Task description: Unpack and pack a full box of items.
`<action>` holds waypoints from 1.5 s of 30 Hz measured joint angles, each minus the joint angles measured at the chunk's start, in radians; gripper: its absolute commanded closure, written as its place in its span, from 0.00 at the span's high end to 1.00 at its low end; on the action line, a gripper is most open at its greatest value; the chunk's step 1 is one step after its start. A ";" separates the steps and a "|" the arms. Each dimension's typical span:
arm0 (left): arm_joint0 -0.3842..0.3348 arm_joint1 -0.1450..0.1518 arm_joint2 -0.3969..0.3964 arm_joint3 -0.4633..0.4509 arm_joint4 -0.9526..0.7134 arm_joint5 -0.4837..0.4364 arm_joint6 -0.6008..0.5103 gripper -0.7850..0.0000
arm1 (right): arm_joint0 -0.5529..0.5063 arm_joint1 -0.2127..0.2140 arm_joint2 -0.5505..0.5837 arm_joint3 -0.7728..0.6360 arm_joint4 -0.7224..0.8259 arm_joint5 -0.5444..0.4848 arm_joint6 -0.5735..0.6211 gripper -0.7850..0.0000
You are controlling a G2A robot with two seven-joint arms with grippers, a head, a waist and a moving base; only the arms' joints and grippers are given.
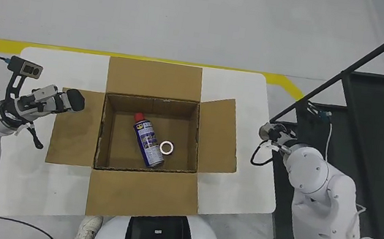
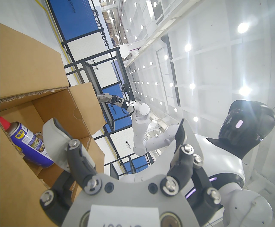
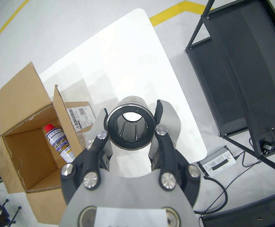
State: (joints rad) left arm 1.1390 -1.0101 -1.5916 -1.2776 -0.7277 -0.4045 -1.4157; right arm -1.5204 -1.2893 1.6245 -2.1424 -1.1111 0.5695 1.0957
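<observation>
While clamping bearing [image 3: 131, 125], right end effector [image 3: 132, 108] hovers beside box [image 3: 23, 154].

One finger [image 2: 54, 139] (left pincer [image 2: 116, 129]) hides part of the spray can [image 2: 25, 139].

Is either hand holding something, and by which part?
The right hand grips a hollow metal cylinder across its round sides; the left hand is empty.

white jointed arms [image 1: 319, 183], glossy black head [image 2: 245, 126], black wrist cables [image 1: 257, 157]
</observation>
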 measured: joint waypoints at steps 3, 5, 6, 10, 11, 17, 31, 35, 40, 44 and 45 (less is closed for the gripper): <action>0.000 0.000 0.000 0.000 0.000 0.000 0.000 1.00 | 0.016 0.000 -0.019 0.086 -0.014 -0.020 -0.038 0.00; 0.000 0.000 0.000 0.000 0.000 0.000 0.000 1.00 | 0.039 -0.001 -0.035 0.151 -0.039 -0.011 -0.055 0.00; 0.000 0.000 0.000 0.000 0.000 0.000 0.000 1.00 | 0.051 -0.002 -0.043 0.179 -0.045 -0.003 -0.061 0.00; 0.000 0.000 0.000 0.000 0.000 0.000 0.000 1.00 | 0.102 -0.006 -0.078 0.303 -0.067 0.025 -0.089 0.00; 0.000 0.000 0.000 0.000 0.000 0.000 0.000 1.00 | 0.119 -0.008 -0.088 0.339 -0.075 0.030 -0.093 0.00; 0.000 0.000 0.000 0.000 0.000 0.000 0.000 1.00 | 0.195 -0.015 -0.107 0.484 -0.022 0.020 -0.126 0.00; 0.000 0.000 0.000 0.000 0.000 0.000 0.000 1.00 | 0.322 -0.027 -0.140 0.723 0.048 -0.018 -0.236 0.00; 0.000 0.000 0.000 0.000 0.000 0.000 0.000 1.00 | 0.356 -0.029 -0.155 0.783 0.041 -0.015 -0.239 0.00; 0.000 0.000 0.000 0.000 0.000 0.000 0.000 1.00 | 0.398 -0.033 -0.166 0.855 0.053 -0.009 -0.254 0.00; 0.000 0.000 0.000 0.000 0.000 0.000 0.000 1.00 | 0.422 -0.038 -0.178 0.901 0.062 -0.001 -0.282 0.00; 0.000 0.000 0.000 0.000 0.000 0.000 0.000 1.00 | 0.427 -0.039 -0.181 0.910 0.065 0.001 -0.289 0.00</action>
State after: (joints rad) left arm 1.1390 -1.0101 -1.5916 -1.2776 -0.7277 -0.4045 -1.4157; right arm -1.0935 -1.3283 1.4438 -1.2322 -1.0457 0.5705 0.8071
